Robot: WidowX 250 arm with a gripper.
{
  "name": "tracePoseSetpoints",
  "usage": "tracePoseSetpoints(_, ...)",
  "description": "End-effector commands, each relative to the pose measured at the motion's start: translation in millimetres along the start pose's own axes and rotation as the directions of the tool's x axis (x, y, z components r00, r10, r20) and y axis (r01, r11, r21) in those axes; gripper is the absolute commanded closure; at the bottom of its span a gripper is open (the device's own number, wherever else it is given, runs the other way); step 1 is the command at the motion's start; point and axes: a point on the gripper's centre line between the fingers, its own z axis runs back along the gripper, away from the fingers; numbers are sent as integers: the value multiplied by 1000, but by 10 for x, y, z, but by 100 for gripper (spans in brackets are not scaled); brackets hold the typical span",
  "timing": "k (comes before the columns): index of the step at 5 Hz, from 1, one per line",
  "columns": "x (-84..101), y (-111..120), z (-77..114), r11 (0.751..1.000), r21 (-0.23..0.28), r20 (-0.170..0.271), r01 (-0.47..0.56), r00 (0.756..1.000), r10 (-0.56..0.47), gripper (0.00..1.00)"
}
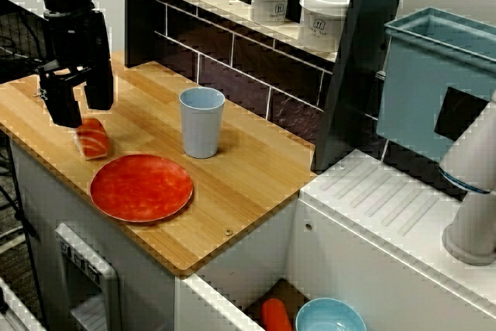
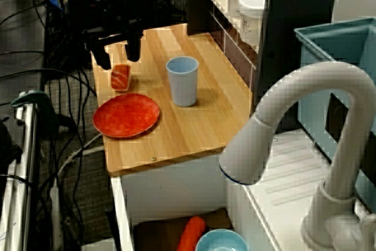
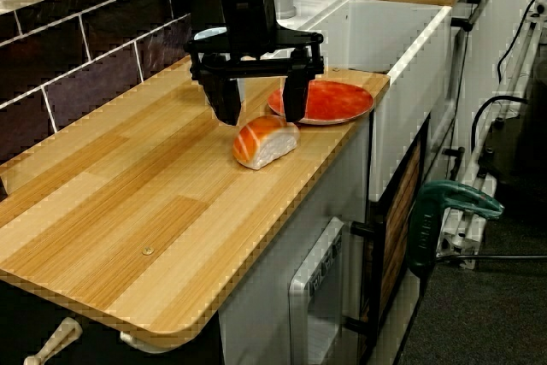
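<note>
While the black gripper (image 3: pixel 261 111) hangs with its fingers spread apart, the rounded orange-and-white salmon sushi (image 3: pixel 265 141) lies right below it on the wood-grain counter (image 3: pixel 128 203), with a round red plate (image 3: pixel 333 102) just beside.

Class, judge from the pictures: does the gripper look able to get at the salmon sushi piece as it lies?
Probably yes: the open gripper hangs just above the salmon sushi with nothing between them; the red plate and blue cup stand off to the side.
</note>
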Motion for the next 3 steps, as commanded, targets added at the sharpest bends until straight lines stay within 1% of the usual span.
tracePoseSetpoints(1, -39, 143, 41, 999, 31, -2, -14, 1000, 14, 0)
tracePoseSetpoints(2, -33, 166, -22, 999, 35, -11, -23, 1000, 23, 0)
tracePoseSetpoints(3, -38, 137, -90, 999, 31, -25, -19, 1000, 19, 0)
